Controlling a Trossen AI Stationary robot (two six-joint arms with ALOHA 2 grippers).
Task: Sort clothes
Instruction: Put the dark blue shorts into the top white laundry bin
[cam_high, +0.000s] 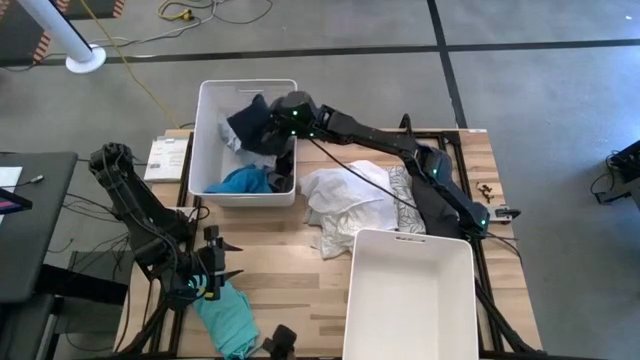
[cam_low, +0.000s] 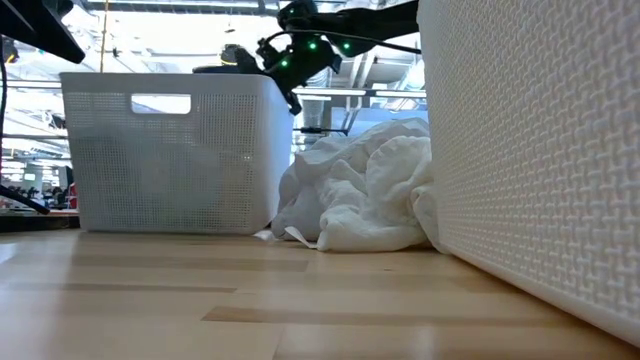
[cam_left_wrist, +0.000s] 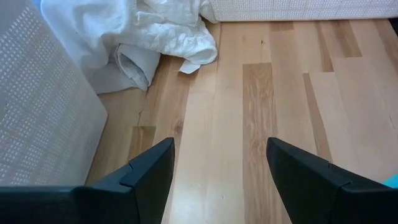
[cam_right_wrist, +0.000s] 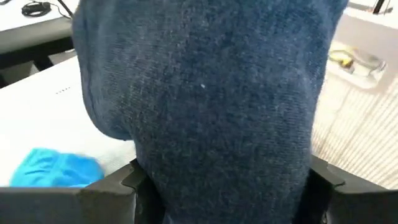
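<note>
a: from the high view, what is being done?
b: the right gripper (cam_high: 272, 122) hangs over the white rectangular plastic bin at the far side of the table (cam_high: 207, 135), its jaws spread wide around a bunched dark blue-grey knit garment (cam_high: 248, 128). a bright blue garment (cam_high: 240, 180) already lies inside that bin. to do the drop well, i judge the jaws should let go only while the whole bundle hangs inside the bin's walls, so no sleeve drapes over the rim.

a: what else is near that bin?
b: just beside it lies a crumpled white fabric heap (cam_high: 345, 200), with a dark grey cloth (cam_high: 432, 205) under the right arm. a second white plastic bin (cam_high: 410, 292) sits nearer the front, apart from the first. the left gripper (cam_high: 213, 272) waits well away from the first bin, a teal garment (cam_high: 226, 315) on the table beside it.

a: and the low view?
b: the white heap (cam_low: 365, 195) lies between the two bins, touching the near one.

a: the left wrist view?
b: its dark fingers (cam_left_wrist: 149, 174) stand wide apart and empty over bare wood.

a: the right wrist view?
b: the dark knit garment (cam_right_wrist: 205, 93) fills the view, so the bin floor is mostly hidden; that could hide a snag.
</note>
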